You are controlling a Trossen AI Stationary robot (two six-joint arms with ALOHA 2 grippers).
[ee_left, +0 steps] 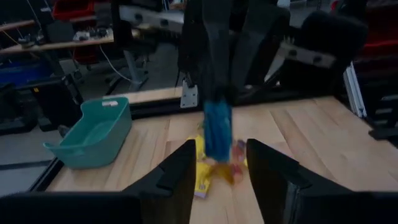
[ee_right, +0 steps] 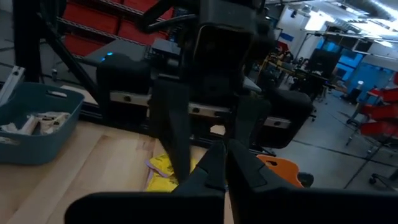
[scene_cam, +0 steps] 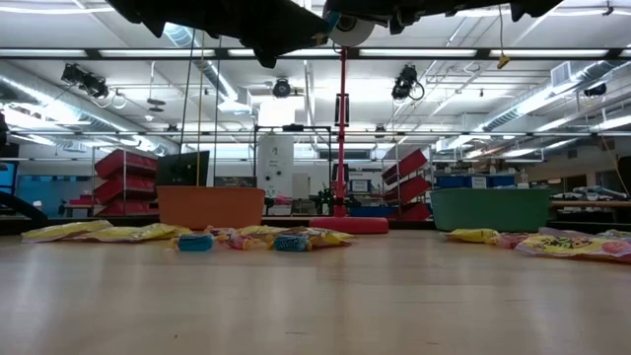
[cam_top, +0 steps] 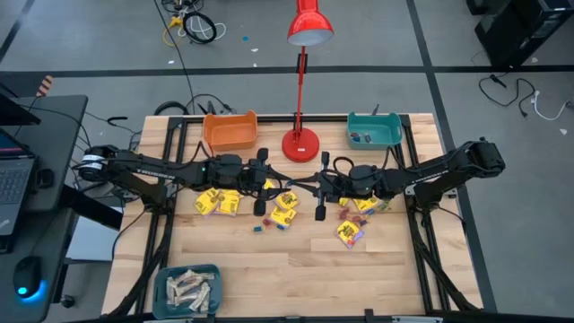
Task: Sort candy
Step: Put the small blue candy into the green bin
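**Wooden table and what's on it**

Light wood table [cam_top: 296, 260]. Along the far edge: orange bin [cam_top: 230, 131], red lamp base [cam_top: 300, 144], teal bin [cam_top: 375, 130]. Near-left corner: blue-grey bin [cam_top: 188, 289] holding pale beige bars. Candy [cam_top: 285, 206] scattered mid-table: yellow packets [cam_top: 217, 202], small blue pieces [cam_top: 259, 229], more packets at right [cam_top: 351, 232].

orange bin [cam_top: 230, 132], teal bin [cam_top: 374, 131], red lamp [cam_top: 301, 144], laptop [cam_top: 13, 175]

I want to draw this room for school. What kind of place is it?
Probably a robotics lab or workshop. Red storage bins on racks line the back under long ceiling strip lights, loose black cables lie on the grey floor, and a wooden worktable holds scattered candy.
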